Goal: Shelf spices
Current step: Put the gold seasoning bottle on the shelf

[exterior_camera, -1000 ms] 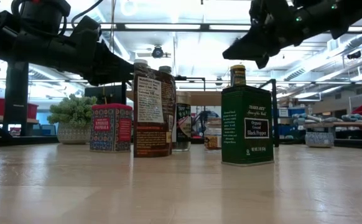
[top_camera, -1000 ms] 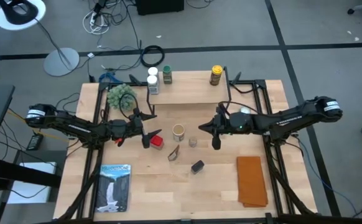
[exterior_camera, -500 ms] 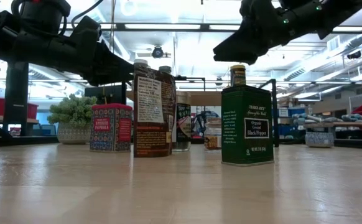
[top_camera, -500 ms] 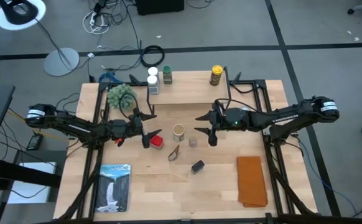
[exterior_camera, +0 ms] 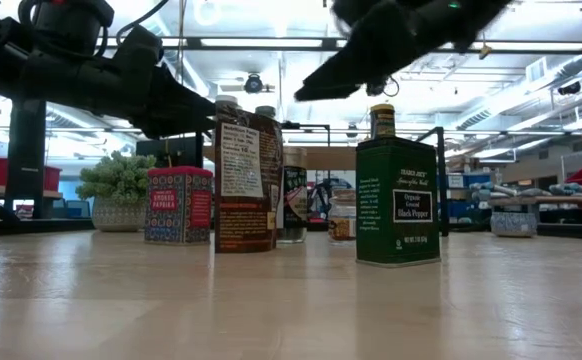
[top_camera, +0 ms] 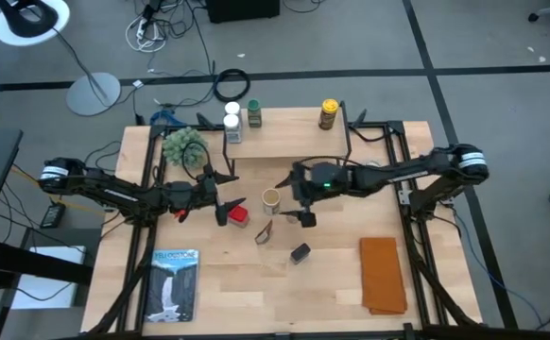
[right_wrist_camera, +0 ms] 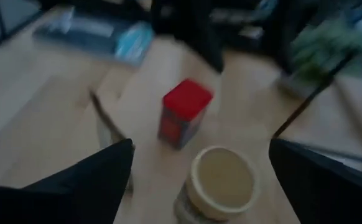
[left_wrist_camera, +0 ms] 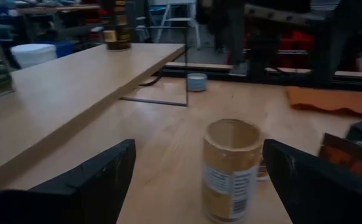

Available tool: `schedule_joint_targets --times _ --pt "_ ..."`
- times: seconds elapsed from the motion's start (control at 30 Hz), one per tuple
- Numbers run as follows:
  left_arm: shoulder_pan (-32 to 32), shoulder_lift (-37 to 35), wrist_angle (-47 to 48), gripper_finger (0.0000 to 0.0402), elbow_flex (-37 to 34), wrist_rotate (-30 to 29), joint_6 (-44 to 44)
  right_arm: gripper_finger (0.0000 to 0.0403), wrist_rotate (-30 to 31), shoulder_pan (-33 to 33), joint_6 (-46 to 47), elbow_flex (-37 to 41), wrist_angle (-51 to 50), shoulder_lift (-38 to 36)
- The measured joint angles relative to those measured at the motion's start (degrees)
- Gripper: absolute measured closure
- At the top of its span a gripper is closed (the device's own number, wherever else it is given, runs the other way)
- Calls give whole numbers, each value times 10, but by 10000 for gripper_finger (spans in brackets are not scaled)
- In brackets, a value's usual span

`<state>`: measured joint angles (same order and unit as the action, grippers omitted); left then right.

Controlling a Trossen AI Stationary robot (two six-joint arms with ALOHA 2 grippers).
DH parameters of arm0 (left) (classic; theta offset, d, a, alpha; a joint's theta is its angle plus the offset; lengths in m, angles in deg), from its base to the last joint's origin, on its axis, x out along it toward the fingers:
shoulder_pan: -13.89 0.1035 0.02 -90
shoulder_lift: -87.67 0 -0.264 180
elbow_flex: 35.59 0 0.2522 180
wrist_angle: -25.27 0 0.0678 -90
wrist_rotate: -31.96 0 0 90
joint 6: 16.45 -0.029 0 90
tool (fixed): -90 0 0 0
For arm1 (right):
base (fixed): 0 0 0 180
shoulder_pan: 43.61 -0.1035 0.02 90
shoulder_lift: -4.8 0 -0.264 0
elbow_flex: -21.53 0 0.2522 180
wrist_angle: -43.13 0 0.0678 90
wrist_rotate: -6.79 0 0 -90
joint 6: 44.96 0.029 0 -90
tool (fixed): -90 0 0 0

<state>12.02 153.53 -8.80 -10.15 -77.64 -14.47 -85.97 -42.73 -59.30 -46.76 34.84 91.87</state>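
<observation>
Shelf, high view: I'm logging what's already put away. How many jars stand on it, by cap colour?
White-capped jars: 2
Green-capped jar: 1
Yellow-capped jar: 1
Total on the shelf: 4

The table (top_camera: 256, 283) and shelf (top_camera: 289, 137) were pale matt wood; the cloth (top_camera: 382, 274) was orange fabric; the pepper tin (exterior_camera: 398, 202) was glossy metal.
</observation>
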Motion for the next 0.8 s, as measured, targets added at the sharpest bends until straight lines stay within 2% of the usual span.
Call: schedule_joint_targets --times 0.13,0.3,0.57,0.8 --pt "0 0 0 44 0 28 0 47 -5 9 -54 -104 -152 61" --pt "0 0 0 44 0 31 0 64 -13 18 -113 -199 -255 124" --pt "0 0 -4 44 0 32 0 72 -16 31 -176 -292 -339 214" --pt "0 0 -3 44 0 32 0 79 -17 38 -199 -322 -360 255"
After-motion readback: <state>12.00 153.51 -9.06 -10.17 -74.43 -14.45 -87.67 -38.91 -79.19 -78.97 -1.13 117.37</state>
